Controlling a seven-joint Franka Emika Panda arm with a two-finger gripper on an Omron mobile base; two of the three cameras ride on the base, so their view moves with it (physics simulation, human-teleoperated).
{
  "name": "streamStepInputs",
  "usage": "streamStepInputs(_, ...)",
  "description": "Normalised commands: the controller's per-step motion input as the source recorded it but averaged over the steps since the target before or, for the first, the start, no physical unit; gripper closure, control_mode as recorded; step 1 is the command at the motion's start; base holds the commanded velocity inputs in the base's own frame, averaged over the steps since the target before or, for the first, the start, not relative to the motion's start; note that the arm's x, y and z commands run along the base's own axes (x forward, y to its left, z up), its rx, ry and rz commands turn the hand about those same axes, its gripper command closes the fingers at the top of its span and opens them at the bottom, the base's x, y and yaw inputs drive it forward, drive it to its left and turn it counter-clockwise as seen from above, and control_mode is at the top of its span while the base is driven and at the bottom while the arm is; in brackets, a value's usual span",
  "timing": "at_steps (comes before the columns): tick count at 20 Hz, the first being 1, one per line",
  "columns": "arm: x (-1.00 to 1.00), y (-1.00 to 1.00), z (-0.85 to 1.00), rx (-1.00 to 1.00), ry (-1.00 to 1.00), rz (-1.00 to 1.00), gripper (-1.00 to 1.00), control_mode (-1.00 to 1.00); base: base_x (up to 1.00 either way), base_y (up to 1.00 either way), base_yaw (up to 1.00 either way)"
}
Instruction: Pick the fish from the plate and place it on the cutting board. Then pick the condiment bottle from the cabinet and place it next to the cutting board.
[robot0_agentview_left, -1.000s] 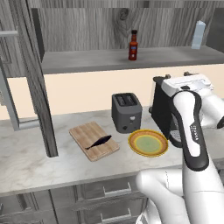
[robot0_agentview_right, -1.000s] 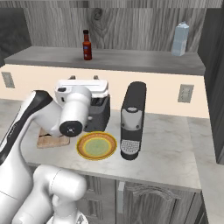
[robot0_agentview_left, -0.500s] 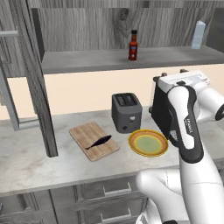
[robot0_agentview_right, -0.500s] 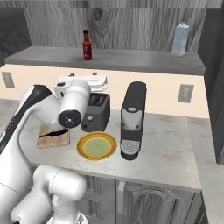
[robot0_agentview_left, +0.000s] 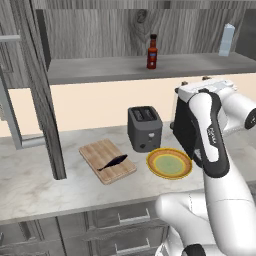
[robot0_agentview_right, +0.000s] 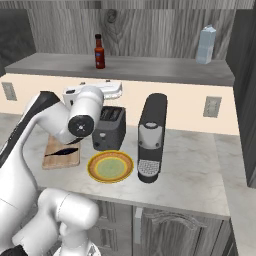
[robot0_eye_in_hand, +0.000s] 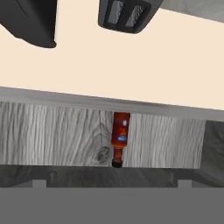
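Red condiment bottle (robot0_agentview_left: 151, 52) in cabinet (robot0_agentview_left: 100, 35)

Fish (robot0_agentview_left: 112, 162): lying on the cutting board (robot0_agentview_left: 97, 152), toward its front right corner.
Cutting board: on the counter (robot0_agentview_left: 35, 185), left of the plate (robot0_agentview_left: 169, 163) — the two just apart.
Toaster (robot0_agentview_left: 144, 128): behind the gap between board and plate.
Coffee machine (robot0_agentview_right: 152, 137): right of the toaster, behind the plate's right edge.
Condiment bottle (robot0_agentview_left: 152, 52): upright on the cabinet (robot0_agentview_left: 100, 67) shelf, above the toaster.
Pale bottle (robot0_agentview_right: 205, 44): same shelf — well apart, far right.
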Motion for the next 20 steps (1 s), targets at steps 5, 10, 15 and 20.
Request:
streamStepInputs(5,0.0,0.09,0.4,0.04,0.05,0.0,-1.0,-1.0,0.0,0.0,0.0)
streamStepInputs(10,0.0,0.08,0.42,0.05,0.02,0.0,-1.0,-1.0,0.0,0.0,0.0)
streamStepInputs(15,0.0,0.14,0.22,0.05,0.05,0.0,-1.0,-1.0,0.0,0.0,0.0)
streamStepInputs(20,0.0,0.21,0.01,0.06,0.08,0.02,-1.0,-1.0,0.0,0.0,0.0)
